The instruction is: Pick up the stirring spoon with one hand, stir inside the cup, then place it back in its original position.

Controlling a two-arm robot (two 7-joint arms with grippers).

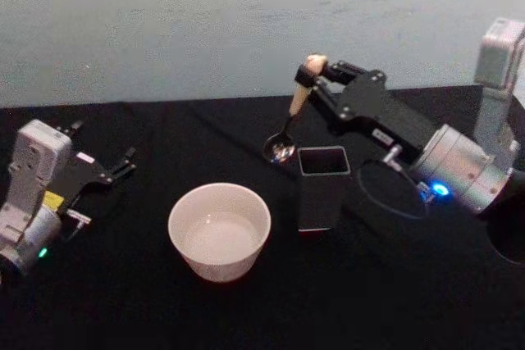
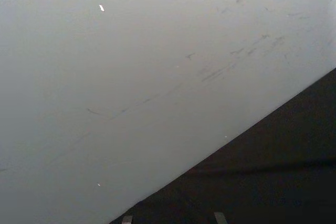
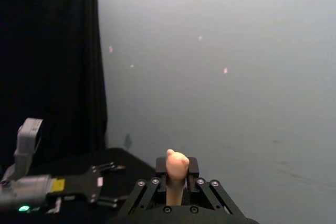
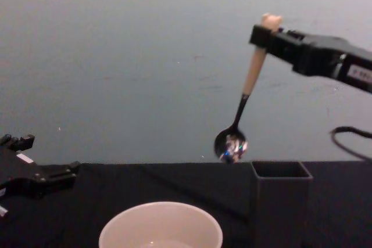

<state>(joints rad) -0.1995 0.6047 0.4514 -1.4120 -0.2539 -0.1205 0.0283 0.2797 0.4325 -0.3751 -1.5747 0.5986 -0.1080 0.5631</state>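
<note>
My right gripper (image 1: pixel 310 73) is shut on the bear-head top of the stirring spoon (image 1: pixel 297 102). The spoon (image 4: pixel 250 79) hangs tilted in the air, its shiny bowl down and just left of the dark grey square holder (image 4: pixel 282 198), slightly above the holder's mouth. The holder (image 1: pixel 322 186) stands upright and has nothing in it. The cream cup (image 1: pixel 220 231) sits in front and left of the holder, with a little clear liquid inside. In the right wrist view the bear head (image 3: pixel 177 163) pokes up between the fingers (image 3: pixel 193 167). My left gripper (image 1: pixel 105 140) rests open at the far left.
A black cloth covers the table (image 1: pixel 123 301), ending at a pale grey wall behind. A black cable (image 1: pixel 385 194) loops in the air from my right arm, to the right of the holder. Open cloth lies between the cup and the left gripper (image 4: pixel 40 169).
</note>
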